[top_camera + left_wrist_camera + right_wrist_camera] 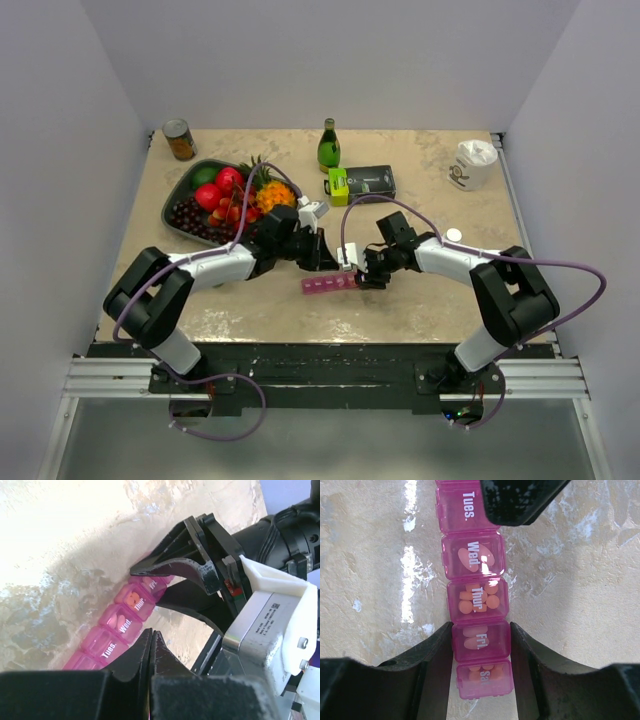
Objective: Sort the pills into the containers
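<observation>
The pink pill organiser (330,284) lies flat on the table in front of both arms, lids closed. In the right wrist view the organiser (476,565) shows orange pills (479,600) inside the Wed., Thur., Fri. and Sat. compartments. My right gripper (481,640) straddles the Fri. compartment, one finger against each side. It also shows in the top view (362,275). My left gripper (151,632) is shut and empty, its tip over the organiser (120,625) near the Tues. compartment. In the top view the left gripper (325,262) is just left of the right one.
A dark bowl of fruit (185,190) sits at the back left, with a can (180,140) behind it. A green bottle (329,146), a black and green box (362,182), a white cup (473,163) and a small white cap (454,235) stand further back and to the right.
</observation>
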